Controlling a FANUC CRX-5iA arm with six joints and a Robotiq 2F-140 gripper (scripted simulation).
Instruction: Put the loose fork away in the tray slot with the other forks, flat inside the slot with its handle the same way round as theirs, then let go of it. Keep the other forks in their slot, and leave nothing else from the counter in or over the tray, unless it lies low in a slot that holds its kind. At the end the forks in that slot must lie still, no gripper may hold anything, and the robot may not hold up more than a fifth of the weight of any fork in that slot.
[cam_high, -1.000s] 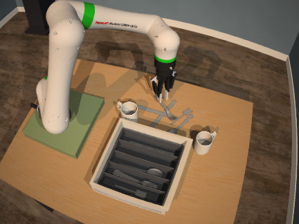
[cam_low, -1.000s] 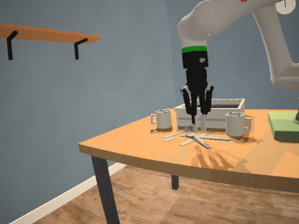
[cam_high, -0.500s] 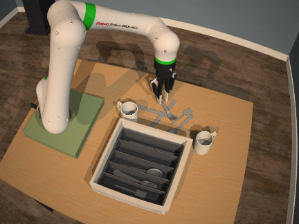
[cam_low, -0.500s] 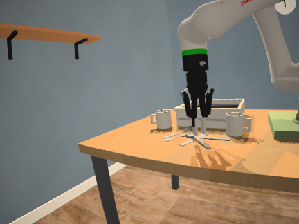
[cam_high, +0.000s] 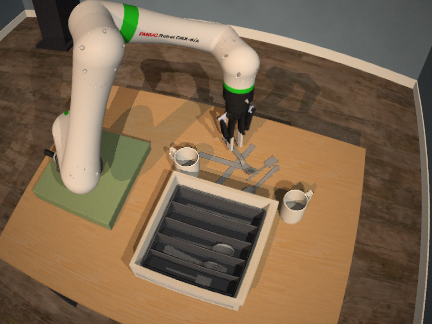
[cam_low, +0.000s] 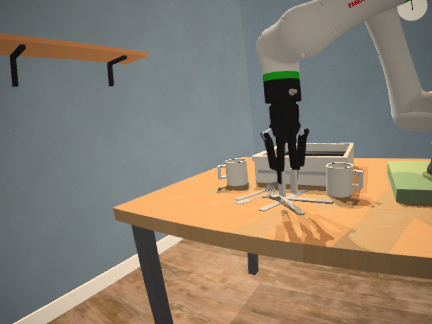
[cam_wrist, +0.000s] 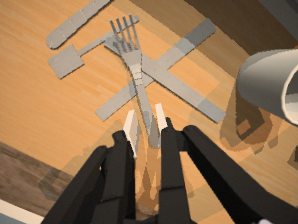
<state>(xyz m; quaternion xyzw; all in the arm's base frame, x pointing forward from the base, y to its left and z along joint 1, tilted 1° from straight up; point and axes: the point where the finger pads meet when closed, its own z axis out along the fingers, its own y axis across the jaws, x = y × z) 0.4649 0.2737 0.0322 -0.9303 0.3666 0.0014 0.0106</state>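
The loose fork (cam_wrist: 136, 75) lies on the counter across two flat grey knives (cam_wrist: 175, 82), with its tines pointing away from my wrist. It also shows in the top view (cam_high: 243, 161) and the exterior view (cam_low: 280, 196). My gripper (cam_wrist: 147, 116) points straight down over the fork's handle end. Its fingers stand narrowly apart, one on each side of the handle, with a gap on both sides. It also shows in the top view (cam_high: 234, 145) and the exterior view (cam_low: 287, 189). The cutlery tray (cam_high: 205, 237) stands nearer the front, with a fork (cam_high: 197, 260) lying in one of its slots.
A spoon (cam_high: 222, 247) and a knife (cam_high: 192, 277) lie in other tray slots. More flat cutlery (cam_high: 267, 167) lies beside the fork. One mug (cam_high: 186, 160) stands left of the pile and another (cam_high: 294, 205) to its right. The green robot base plate (cam_high: 95, 177) is at the left.
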